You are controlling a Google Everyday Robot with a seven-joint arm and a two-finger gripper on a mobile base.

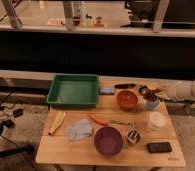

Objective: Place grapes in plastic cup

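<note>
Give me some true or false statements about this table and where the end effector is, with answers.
The green rectangular plastic tray sits at the wooden table's back left. True.
The round purple bowl lies inside that tray. False: it stands on the table near the front edge.
The end effector is above the small pale blue translucent plastic cup. True.
The orange carrot lies in the round orange bowl. False: it lies on the table.

My single camera looks down on the whole counter (68, 149) from well back, above its near edge. My claw (148, 92) hangs far right in view, with most of the counter to its left.
</note>
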